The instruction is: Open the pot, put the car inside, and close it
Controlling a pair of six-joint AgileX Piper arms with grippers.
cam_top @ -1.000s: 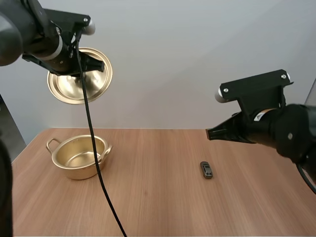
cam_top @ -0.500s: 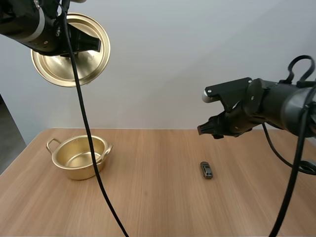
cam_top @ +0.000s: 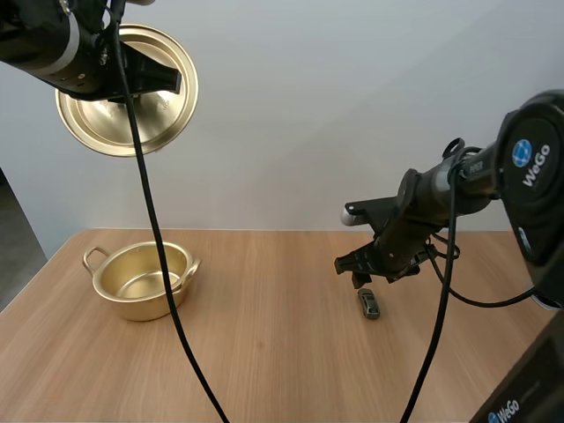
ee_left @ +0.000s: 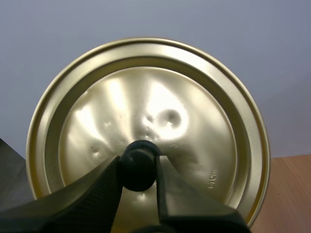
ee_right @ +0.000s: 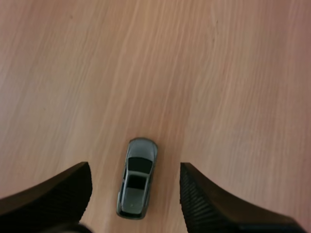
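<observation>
High view — right gripper [cam_top: 352,267] dropped to car [cam_top: 368,303] (jaws apart) | left gripper [ee_left: 137,164] clamps lid [ee_left: 194,121]

In the high view the left end effector [cam_top: 163,79] hides the knob of the lid [cam_top: 123,132]; how it grips cannot be made out there. Well apart from the lid, the car [cam_top: 369,303] is too small for detail

My right tool [cam_top: 356,267] has come down and left from up near the right edge. It's now low over the table [cam_top: 264,361], just above the car [cam_top: 368,303]. Wrist view has the car between its spread fingers [ee_right: 58,194]. My left tool [ee_left: 138,167] took the lid [cam_top: 128,88] higher and further left earlier.
</observation>
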